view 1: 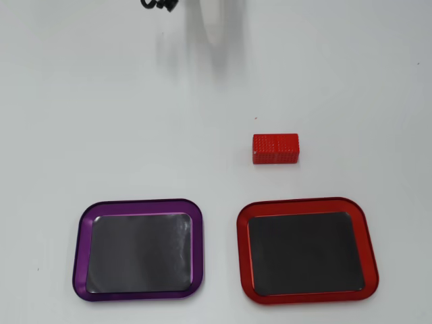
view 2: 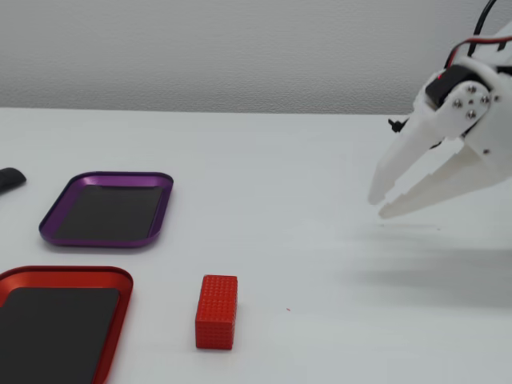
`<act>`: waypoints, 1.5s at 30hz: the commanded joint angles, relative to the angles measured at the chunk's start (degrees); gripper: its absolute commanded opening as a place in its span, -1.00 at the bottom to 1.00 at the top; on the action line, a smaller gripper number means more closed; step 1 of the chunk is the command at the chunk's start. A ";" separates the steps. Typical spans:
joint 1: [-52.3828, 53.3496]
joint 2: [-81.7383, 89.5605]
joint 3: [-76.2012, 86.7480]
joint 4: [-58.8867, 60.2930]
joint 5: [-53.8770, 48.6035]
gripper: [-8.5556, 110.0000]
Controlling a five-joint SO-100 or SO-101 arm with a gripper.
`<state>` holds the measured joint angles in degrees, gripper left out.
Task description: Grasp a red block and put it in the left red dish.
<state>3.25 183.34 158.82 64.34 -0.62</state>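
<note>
The red block point(view 1: 275, 148) point(view 2: 217, 311) lies flat on the white table, with nothing touching it. The red dish point(view 1: 307, 201) point(view 2: 64, 274) holds nothing; it sits lower right in the overhead view and lower left in the fixed view, close to the block. My white gripper point(view 2: 378, 206) hangs in the air at the right of the fixed view, well away from the block. Its fingers point down-left, a narrow gap apart, with nothing between them. In the overhead view the gripper point(view 1: 212, 23) is only a blur at the top edge.
A purple-rimmed dish point(view 1: 142, 202) point(view 2: 108, 178) with nothing in it lies beside the red one. A small dark object point(view 2: 10, 179) sits at the left edge of the fixed view. A black cable point(view 1: 158, 4) shows at the top of the overhead view.
</note>
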 commanded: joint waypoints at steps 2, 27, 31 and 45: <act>-0.62 -15.56 -12.48 -0.53 -0.09 -0.85; -16.08 -94.83 -69.08 -0.09 5.89 -0.32; -13.89 -98.44 -68.73 -2.90 5.80 -0.33; -13.18 -100.37 -68.64 -8.44 5.54 -0.33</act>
<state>-9.76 82.71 92.02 56.43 5.19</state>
